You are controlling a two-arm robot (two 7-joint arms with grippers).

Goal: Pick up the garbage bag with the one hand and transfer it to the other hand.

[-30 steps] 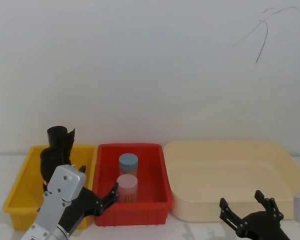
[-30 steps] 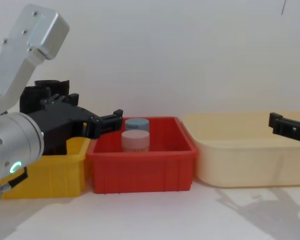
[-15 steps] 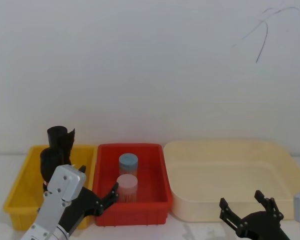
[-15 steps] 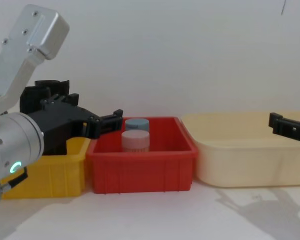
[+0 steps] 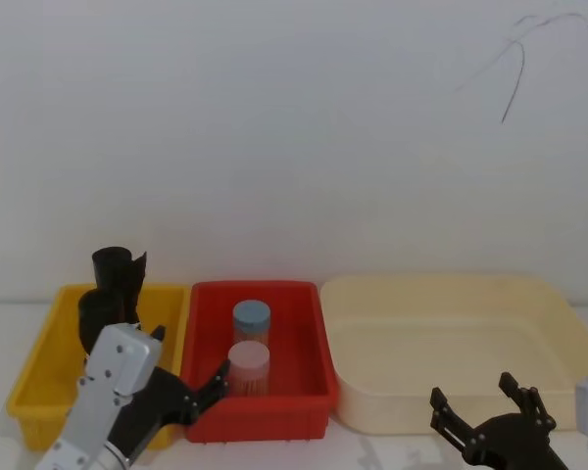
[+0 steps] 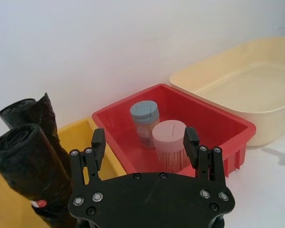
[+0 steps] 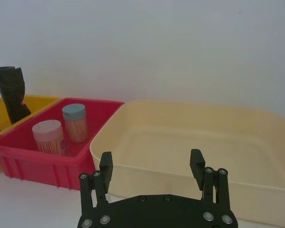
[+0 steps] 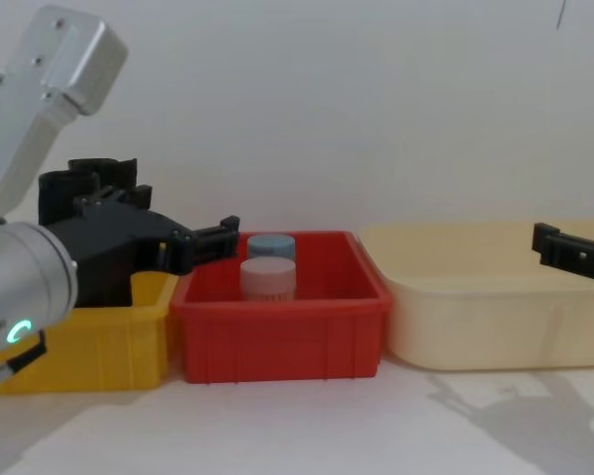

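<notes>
Hovering with fingers spread and empty, the left gripper [image 6: 145,138] sits by the near corner of the yellow bin [image 5: 37,377], where the garbage bag [image 6: 23,159] stands upright beside a second black roll. A crooked approach could catch both rolls, topple them, or snag the bin wall. Since a second ago the left arm has slid slightly left and lower. The right gripper [image 7: 151,160], likewise spread and empty, waits unchanged before the cream tray [image 5: 451,343].

The head view looks down, the chest view level across, both wrist views forward; all share the red bin [image 5: 274,419].
</notes>
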